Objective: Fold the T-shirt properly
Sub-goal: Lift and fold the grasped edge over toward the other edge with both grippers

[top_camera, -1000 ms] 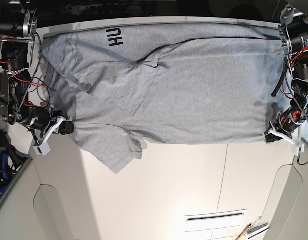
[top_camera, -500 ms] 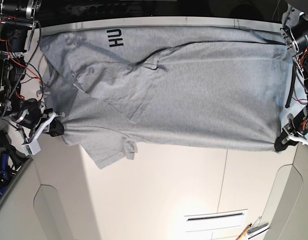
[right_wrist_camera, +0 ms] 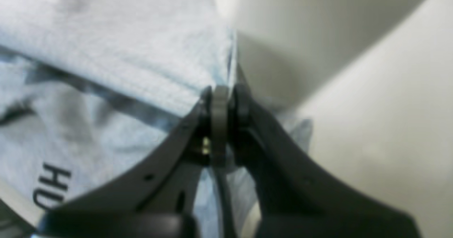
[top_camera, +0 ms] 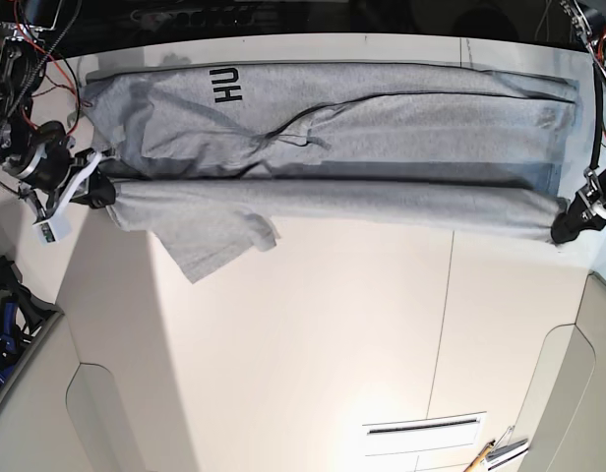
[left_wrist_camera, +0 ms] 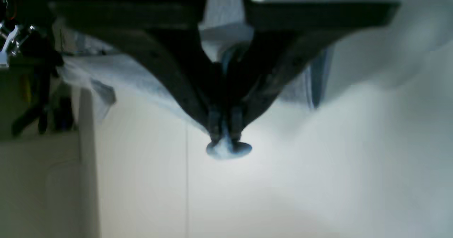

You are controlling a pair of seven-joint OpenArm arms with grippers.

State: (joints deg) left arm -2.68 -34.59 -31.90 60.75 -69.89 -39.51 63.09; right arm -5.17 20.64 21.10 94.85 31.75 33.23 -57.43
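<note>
Lying across the far half of the table: the T-shirt [top_camera: 333,147], heather grey, stretched left to right.
Lifted edge: a long band of the shirt's near side is raised and pulled taut between the two grippers, casting a dark shadow on the cloth behind it.
Lettering: black block letters "HU" [top_camera: 227,86] show on the far left part of the shirt; the same letters appear at the lower left of the right wrist view.
Sleeve: one short sleeve [top_camera: 216,239] hangs down from the taut band on the left, lying on the table.
Right gripper [top_camera: 98,192]: at the left end of the band in the base view; jaws pressed together with grey cloth pinched between them, seen close in the right wrist view.
Left gripper [top_camera: 565,228]: at the right end of the band in the base view; jaws closed, a small tuft of cloth poking out past the fingertips [left_wrist_camera: 214,123] in the left wrist view.
Table [top_camera: 313,354]: pale cream surface with a seam line running near to far; the near part is bare of cloth.
Near right corner: a small object on the table [top_camera: 495,453], too small to identify.
</note>
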